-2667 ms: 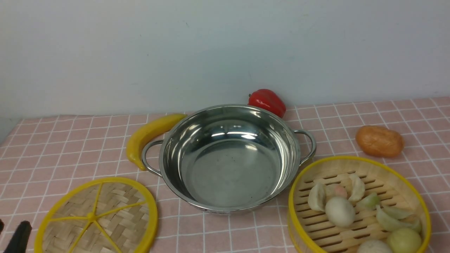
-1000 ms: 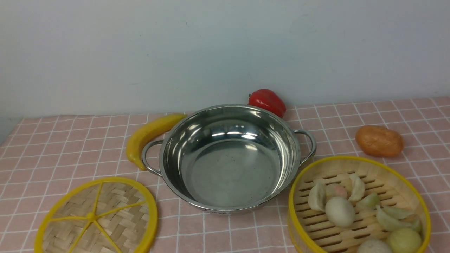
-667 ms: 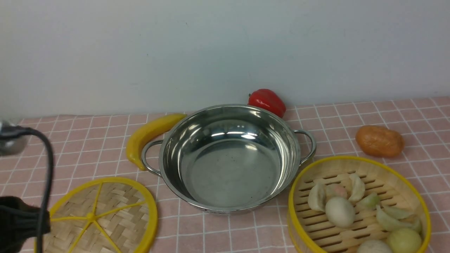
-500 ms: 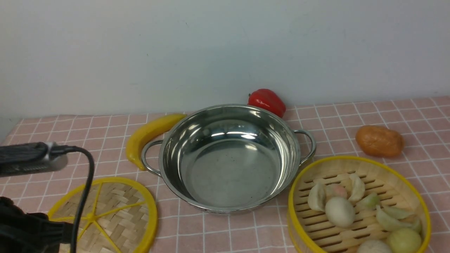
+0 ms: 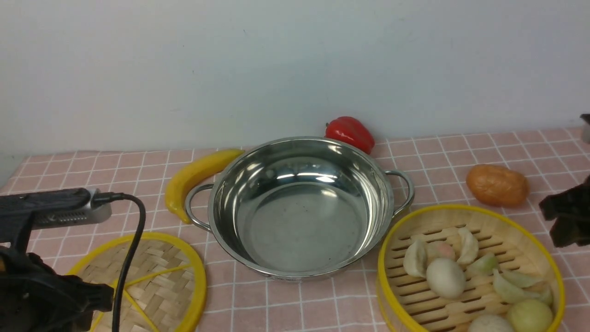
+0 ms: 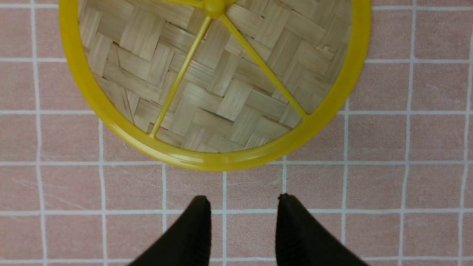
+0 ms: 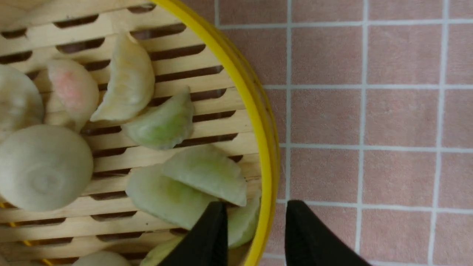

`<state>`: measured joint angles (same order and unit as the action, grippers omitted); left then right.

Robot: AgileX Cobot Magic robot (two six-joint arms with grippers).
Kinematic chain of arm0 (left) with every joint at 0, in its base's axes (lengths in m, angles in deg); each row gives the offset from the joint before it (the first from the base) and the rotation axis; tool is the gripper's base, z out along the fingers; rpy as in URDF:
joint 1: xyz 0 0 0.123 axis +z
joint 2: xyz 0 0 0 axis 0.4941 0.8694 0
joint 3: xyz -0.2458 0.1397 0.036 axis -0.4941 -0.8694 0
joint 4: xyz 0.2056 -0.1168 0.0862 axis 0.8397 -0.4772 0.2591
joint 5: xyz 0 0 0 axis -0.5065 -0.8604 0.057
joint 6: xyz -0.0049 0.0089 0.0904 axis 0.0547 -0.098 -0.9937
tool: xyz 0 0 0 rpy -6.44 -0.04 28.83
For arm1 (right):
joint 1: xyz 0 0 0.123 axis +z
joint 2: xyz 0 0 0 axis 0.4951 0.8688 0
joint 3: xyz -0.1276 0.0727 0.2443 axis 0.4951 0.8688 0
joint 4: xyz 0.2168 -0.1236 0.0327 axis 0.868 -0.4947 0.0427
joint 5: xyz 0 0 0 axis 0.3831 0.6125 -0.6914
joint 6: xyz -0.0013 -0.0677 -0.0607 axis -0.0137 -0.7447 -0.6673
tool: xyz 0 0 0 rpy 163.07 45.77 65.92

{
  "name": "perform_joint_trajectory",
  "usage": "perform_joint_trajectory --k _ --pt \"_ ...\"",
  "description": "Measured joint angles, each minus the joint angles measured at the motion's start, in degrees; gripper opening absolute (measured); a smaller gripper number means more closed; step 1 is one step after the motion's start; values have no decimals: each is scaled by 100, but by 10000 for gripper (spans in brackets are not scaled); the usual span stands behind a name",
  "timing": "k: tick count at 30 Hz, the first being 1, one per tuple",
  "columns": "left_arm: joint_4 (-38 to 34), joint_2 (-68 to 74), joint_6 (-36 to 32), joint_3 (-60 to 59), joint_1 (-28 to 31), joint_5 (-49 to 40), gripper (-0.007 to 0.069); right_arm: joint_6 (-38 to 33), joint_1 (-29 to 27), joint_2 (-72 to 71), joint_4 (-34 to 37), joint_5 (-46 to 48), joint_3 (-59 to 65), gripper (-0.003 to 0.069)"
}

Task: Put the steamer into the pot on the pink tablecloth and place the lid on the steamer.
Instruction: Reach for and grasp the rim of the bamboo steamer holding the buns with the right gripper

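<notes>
On the tablecloth (image 5: 115,166), the lid (image 5: 161,276) lies front-left of the pot (image 5: 299,221), the steamer (image 5: 502,230) front-right.

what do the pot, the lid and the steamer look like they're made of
Pot: looks like polished stainless steel, mirror-bright with sharp reflections.
Lid: woven bamboo or thin wood strips in a herringbone pattern, matte, with a glossy yellow rim and spokes, probably plastic.
Steamer: pale matte wooden or bamboo slats, glossy yellow rim, likely plastic too.

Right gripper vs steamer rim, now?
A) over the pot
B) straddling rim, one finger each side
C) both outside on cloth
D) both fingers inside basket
B: the right gripper has one finger above the dumplings in the steamer, one above the pink tablecloth.
</notes>
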<state>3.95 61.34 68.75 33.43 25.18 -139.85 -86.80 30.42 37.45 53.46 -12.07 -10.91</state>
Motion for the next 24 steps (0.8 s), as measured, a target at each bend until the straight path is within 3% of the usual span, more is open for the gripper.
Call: perform_joint_trajectory --k 6,24 --pt "0 0 -253 0 0 104 243 -41 371 381 -333 -358 0 240" --pt "0 0 -331 0 0 121 243 197 389 1150 -828 -786 -5 240"
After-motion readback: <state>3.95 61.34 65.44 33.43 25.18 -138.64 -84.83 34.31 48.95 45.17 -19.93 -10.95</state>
